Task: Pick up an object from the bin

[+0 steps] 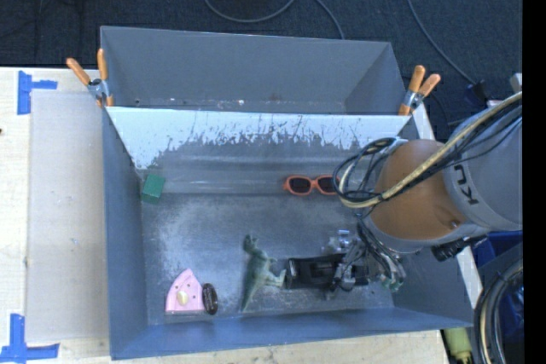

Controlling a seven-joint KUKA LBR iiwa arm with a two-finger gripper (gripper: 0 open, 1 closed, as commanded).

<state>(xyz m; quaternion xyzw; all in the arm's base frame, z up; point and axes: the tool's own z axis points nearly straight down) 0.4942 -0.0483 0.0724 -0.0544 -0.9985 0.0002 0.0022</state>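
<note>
Gripper (309, 273), its opening impossible to tell, sits low just beside the dinosaur (255, 271); best centred over its body before closing.

Overhead, slightly oblique view into bin (247, 72)

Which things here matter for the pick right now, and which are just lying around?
In play: gripper, green toy dinosaur right beside it, bin.
Lying about: orange sunglasses, green block, pink wedge, dark disc.
</note>
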